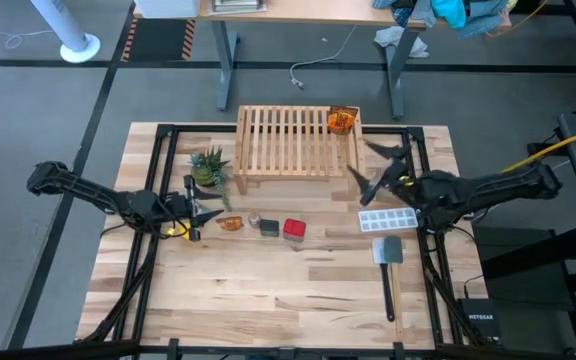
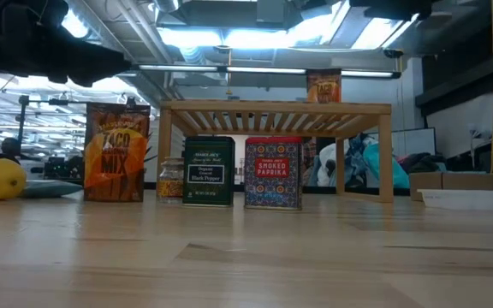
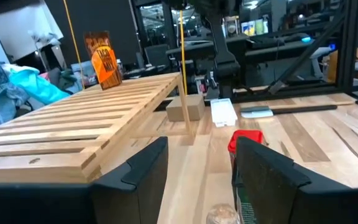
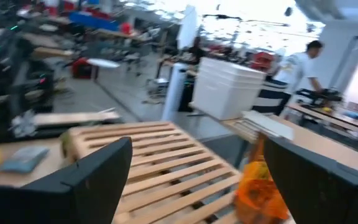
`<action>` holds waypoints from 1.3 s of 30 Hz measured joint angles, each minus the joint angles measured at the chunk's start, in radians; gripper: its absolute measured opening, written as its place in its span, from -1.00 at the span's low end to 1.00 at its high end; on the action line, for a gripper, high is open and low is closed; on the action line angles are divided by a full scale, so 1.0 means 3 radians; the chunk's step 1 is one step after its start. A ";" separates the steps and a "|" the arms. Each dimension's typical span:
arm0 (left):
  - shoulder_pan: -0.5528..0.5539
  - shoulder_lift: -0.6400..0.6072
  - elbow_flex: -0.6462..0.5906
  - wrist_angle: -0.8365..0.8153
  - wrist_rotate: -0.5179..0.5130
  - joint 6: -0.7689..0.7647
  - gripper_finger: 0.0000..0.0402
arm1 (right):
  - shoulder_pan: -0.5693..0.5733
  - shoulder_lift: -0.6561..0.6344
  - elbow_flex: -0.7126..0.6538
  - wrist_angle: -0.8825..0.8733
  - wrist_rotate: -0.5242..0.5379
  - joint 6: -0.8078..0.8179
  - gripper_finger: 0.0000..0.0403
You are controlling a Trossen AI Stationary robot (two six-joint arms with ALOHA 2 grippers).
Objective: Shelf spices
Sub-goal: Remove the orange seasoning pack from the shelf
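One orange packet (image 1: 341,120) already stands on the shelf (image 1: 293,140); the others line the table in front. Both the left gripper (image 1: 204,212) and right gripper (image 1: 376,166) are spread, empty. The nearest packet (image 1: 230,223) looks light and crinkly, best pinched across its flat sides.

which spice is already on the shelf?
The orange packet standing at the shelf's far right corner. The other packet, jar, grey box and red tin sit on the table.
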 joint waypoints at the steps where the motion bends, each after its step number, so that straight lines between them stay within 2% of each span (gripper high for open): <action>1: 0.0000 0.0000 0.0000 -0.0004 0.0000 -0.0007 -0.09 | 0.0000 -0.0044 0.0000 0.0000 0.0049 -0.0006 0.82; 5: 0.0000 0.0000 0.0000 -0.0061 0.0000 -0.0011 -0.09 | -0.0001 -0.0130 0.0000 -0.0001 0.0219 -0.0037 0.82; 8: 0.0000 0.0000 0.0000 -0.0059 0.0000 -0.0011 -0.09 | -0.0022 -0.0143 0.0000 0.0002 0.0497 -0.0184 0.82; 11: 0.0000 0.0000 0.0000 -0.0057 0.0000 0.0001 -0.09 | -0.0166 -0.0140 0.0000 -0.0002 0.0630 -0.0301 0.82; 17: 0.0000 0.0000 0.0000 -0.0053 0.0000 -0.0029 -0.09 | -0.0742 -0.0130 0.0000 -0.0017 0.0343 -0.0276 0.82; 21: 0.0000 0.0000 0.0000 -0.0053 0.0000 -0.0058 -0.09 | -0.1145 -0.0122 0.0000 -0.0134 0.0103 -0.0052 0.82; 24: 0.0000 0.0000 0.0000 -0.0053 0.0000 -0.0058 -0.09 | -0.1378 -0.0123 0.0000 -0.0234 -0.0011 0.0235 0.82; 31: 0.0000 0.0000 0.0000 -0.0054 0.0000 -0.0057 -0.09 | -0.1771 -0.0043 -0.0001 -0.0395 -0.0016 0.1037 0.82; 34: 0.0000 0.0000 0.0000 -0.0055 0.0000 -0.0056 -0.09 | -0.1910 0.0022 0.0000 -0.0416 -0.0348 0.1112 0.82; 39: 0.0000 0.0000 0.0000 -0.0055 0.0000 -0.0053 -0.09 | -0.2150 0.0213 -0.0001 -0.0423 -0.1432 0.1138 0.82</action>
